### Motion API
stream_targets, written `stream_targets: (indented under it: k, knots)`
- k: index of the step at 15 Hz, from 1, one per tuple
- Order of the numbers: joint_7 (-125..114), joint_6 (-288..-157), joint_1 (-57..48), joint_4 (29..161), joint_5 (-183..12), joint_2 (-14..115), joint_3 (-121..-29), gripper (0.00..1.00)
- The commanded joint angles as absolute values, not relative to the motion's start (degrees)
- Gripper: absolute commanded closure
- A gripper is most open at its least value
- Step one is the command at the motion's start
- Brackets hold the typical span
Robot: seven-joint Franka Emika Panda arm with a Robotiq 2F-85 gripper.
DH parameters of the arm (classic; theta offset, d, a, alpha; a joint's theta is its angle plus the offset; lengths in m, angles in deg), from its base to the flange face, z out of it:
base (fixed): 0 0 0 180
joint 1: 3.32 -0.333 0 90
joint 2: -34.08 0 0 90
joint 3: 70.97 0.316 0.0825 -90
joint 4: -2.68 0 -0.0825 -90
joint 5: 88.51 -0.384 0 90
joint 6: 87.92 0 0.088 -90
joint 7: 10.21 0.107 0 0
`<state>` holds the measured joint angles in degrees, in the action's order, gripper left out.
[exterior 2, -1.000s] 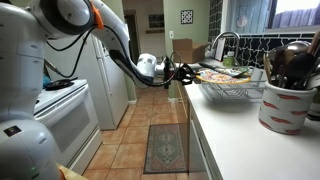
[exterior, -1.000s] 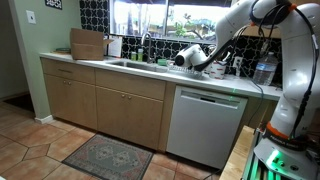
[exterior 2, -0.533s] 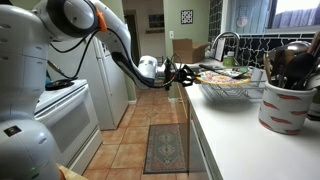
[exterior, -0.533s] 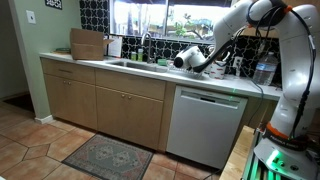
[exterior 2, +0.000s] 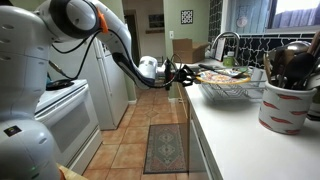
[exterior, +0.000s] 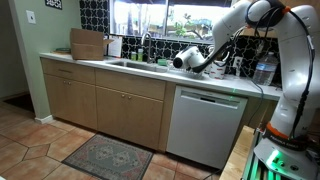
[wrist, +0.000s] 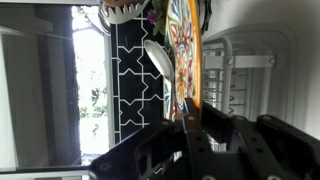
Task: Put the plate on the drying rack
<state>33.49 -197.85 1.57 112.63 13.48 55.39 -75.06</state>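
The plate (wrist: 183,55), brightly patterned with an orange rim, is held edge-on at the near end of the drying rack (wrist: 252,72), whose white wires run just beside its face in the wrist view; the gripper (wrist: 190,120) is clenched on the plate's rim, the dark fingers meeting at the edge; in an exterior view the plate (exterior 2: 212,76) lies low and nearly flat over the rack (exterior 2: 236,92), with the gripper (exterior 2: 185,72) reaching in from the open floor side at the counter (exterior 2: 240,140) edge; whether the plate rests on the wires or hangs just above them I cannot tell; in an exterior view from across the kitchen the gripper (exterior: 209,67) shows above the dishwasher (exterior: 205,125), but plate and rack are too small and too hidden by the arm (exterior: 240,25) to make out; the wrist view shows the black-and-white tile backsplash (wrist: 130,75) behind the plate; a crock (exterior 2: 285,108) full of utensils stands on the counter in front of the rack, a faucet (exterior 2: 224,42) rises behind it, and a rug (exterior: 107,156) lies on the tiled floor.
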Motion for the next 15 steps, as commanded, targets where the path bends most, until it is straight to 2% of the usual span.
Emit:
stream_targets:
  k: [1, 2, 3, 4, 10, 13, 15]
  knots:
    - [34.6, -196.4, 1.7, 112.1, 15.2, 56.2, -74.8, 0.93]
    - [34.6, -196.5, 1.8, 112.2, 15.0, 56.1, -74.8, 0.93]
    - [34.8, -196.6, 1.9, 112.2, 14.9, 56.0, -74.8, 0.84]
    - [34.9, -196.5, 1.9, 112.2, 14.9, 56.0, -74.8, 0.65]
    - [35.0, -196.0, 1.9, 111.5, 15.1, 55.8, -74.8, 0.22]
    - [35.0, -195.7, 1.8, 111.6, 15.2, 55.8, -74.8, 0.21]
    - [35.0, -195.6, 1.8, 111.6, 15.3, 55.8, -74.8, 0.26]
